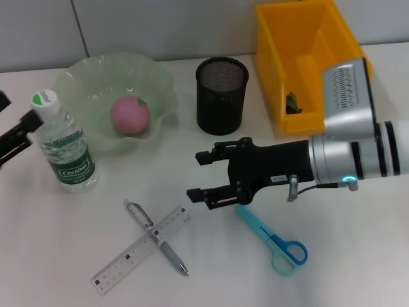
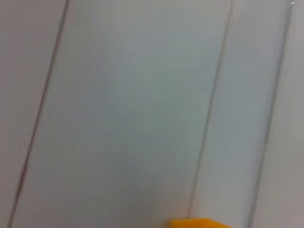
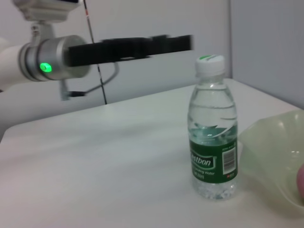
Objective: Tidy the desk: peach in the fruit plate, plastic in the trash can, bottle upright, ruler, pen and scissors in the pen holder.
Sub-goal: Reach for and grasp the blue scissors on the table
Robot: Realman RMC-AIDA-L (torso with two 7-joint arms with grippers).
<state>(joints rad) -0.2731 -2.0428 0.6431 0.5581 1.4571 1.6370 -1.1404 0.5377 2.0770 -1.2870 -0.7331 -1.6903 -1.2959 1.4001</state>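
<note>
A white desk stands against a pale panelled wall. The right gripper hovers with its jaws apart above the desk, near the blue scissors. A pen lies crossed over a clear ruler. The water bottle stands upright beside the green fruit plate (peach inside). Behind are the mesh pen holder and yellow bin. The left gripper sits at the desk's left edge by the bottle; its fingers are apart.
</note>
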